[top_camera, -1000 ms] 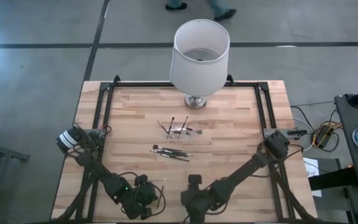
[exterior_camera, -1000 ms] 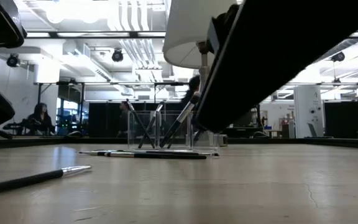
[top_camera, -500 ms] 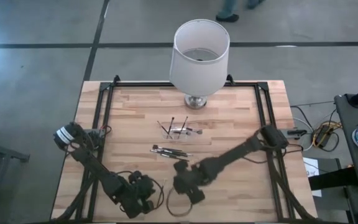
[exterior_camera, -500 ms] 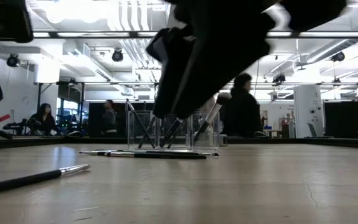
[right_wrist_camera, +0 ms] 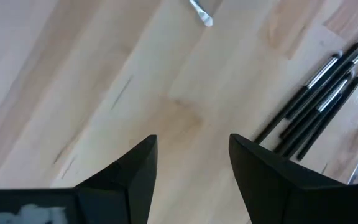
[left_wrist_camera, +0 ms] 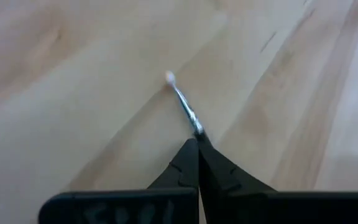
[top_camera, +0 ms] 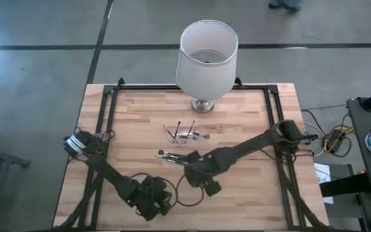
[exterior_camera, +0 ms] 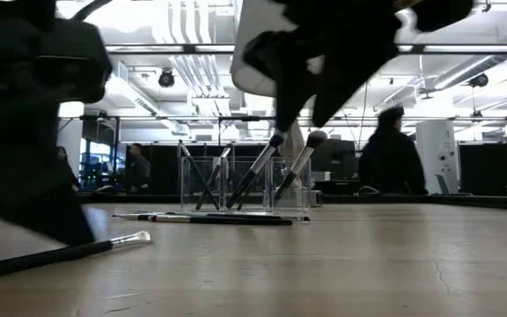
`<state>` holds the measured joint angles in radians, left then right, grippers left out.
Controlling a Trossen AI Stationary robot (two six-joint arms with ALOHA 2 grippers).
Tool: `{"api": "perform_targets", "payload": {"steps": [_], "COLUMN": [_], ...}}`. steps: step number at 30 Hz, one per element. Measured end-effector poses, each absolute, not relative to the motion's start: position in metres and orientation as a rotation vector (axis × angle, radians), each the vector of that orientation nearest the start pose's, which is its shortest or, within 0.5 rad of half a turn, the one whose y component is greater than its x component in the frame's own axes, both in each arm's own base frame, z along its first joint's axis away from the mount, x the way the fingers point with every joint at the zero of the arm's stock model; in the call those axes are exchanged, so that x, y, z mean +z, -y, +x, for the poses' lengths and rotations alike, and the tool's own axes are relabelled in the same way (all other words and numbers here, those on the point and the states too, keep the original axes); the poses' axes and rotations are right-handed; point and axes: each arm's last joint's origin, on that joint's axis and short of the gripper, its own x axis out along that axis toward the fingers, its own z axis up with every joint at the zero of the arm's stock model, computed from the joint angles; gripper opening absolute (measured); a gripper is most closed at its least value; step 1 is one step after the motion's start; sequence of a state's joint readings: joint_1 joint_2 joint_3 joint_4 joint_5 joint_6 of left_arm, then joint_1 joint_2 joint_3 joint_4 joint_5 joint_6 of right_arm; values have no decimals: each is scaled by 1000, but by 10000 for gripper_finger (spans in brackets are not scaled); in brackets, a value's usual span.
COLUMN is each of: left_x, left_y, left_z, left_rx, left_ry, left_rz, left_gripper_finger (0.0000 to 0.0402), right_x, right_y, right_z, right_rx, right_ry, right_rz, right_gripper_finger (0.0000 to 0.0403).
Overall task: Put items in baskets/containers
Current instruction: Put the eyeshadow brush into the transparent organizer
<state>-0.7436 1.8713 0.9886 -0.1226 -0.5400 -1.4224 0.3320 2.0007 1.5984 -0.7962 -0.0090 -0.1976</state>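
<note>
Working through the pick-up step of loading the holder. Clenching the left gripper [left_wrist_camera: 197, 142] on one brush [left_wrist_camera: 184, 106], its shaft pinched at the fingertips and its pale tip jutting out ahead of the fingers, low over the table [top_camera: 250, 187] or resting on it. Calling next, by the look of it, for lifting that brush clear, carrying it across to the clear holder [exterior_camera: 227, 185] well ahead of the fingers, tipping it upright and releasing it inside. Holding the right gripper [right_wrist_camera: 192, 142] above bare wood with fingers partly open and grasping nothing, the loose brushes [right_wrist_camera: 316, 109] lying just ahead of them and to one side. Probably needing a short reach over that bunch before closing on a single shaft. Counting one brush in the left fingers, about four loose in the bunch, about four leaning in the holder, one holder and one lamp [top_camera: 206, 55].
</note>
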Motion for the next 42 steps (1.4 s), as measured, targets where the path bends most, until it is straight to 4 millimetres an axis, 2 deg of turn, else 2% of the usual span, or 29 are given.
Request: {"api": "perform_targets", "payload": {"steps": [6, 13, 16, 17, 20, 22, 25, 28, 32, 35, 38, 40, 42], "left_x": [132, 122, 134, 143, 179, 195, 202, 205, 204, 196, 177, 168, 167], "left_y": [213, 190, 191, 192, 203, 214, 232, 252, 282, 301, 308, 310, 310], "left_z": [290, 323, 327, 328, 329, 328, 317, 300, 280, 274, 274, 277, 280], "left_rx": [352, 321, 342, 344, 313, 272, 275, 338, 351, 321, 406, 483, 535], "left_ry": [-655, -660, -632, -610, -531, -531, -639, -750, -819, -891, -982, -979, -923], "left_rz": [-687, -703, -685, -681, -680, -663, -650, -726, -767, -758, -738, -803, -851], "left_gripper_finger": [0, 0, 0, 0, 0, 0, 0, 0, 0, 0, 0, 0, 0], "right_x": [220, 217, 215, 213, 208, 206, 203, 205, 206, 204, 202, 199, 197], "right_y": [-135, -126, -124, -124, -125, -124, -121, -116, -109, -106, -108, -111, -113], "right_z": [361, 338, 334, 334, 336, 341, 349, 358, 368, 373, 379, 384, 386], "right_rx": [418, 372, 373, 371, 371, 371, 364, 348, 325, 315, 325, 340, 361], "right_ry": [-1113, -1078, -1064, -1057, -1038, -1008, -987, -959, -945, -946, -948, -963, -963], "right_rz": [-337, -270, -265, -260, -259, -260, -260, -252, -237, -228, -197, -153, -160], "right_gripper_finger": [194, 194, 194, 194, 194, 194, 194, 194, 194, 194, 194, 194, 194]}}
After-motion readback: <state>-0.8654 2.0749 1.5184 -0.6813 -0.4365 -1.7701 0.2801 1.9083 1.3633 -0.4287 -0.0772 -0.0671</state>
